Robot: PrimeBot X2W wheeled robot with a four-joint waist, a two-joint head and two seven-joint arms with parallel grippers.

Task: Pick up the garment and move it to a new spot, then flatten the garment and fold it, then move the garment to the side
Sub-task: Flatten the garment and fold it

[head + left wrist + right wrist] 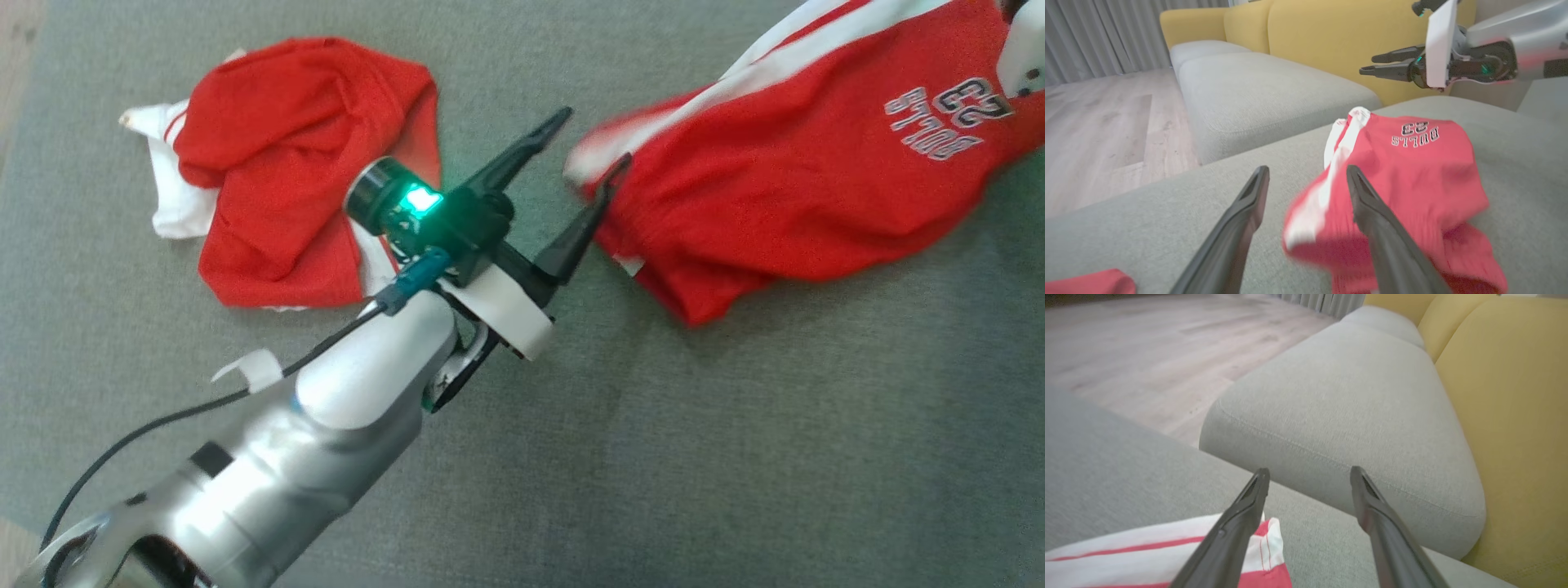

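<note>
A red garment point(800, 163) with white stripes and a "BULLS 23" print lies loosely bunched on the grey cushion point(653, 449) at the upper right. Its near hem is blurred. My left gripper point(594, 137) stands open right at that hem, one fingertip touching its edge. In the left wrist view the garment point(1412, 175) lies ahead and to the right of the spread left gripper point(1307, 169). My right gripper point(1367, 65) hangs open above the garment's far end, holding nothing. In its own view the right gripper point(1309, 472) is open over the garment's white-and-red edge point(1167, 547).
A second red and white garment point(302, 163) lies crumpled at the cushion's upper left, behind my left wrist. Beyond the cushion stand another grey seat point(1339, 416), yellow backrests point(1506, 416) and wooden floor point(1098, 122). Bare cushion stretches along the near side.
</note>
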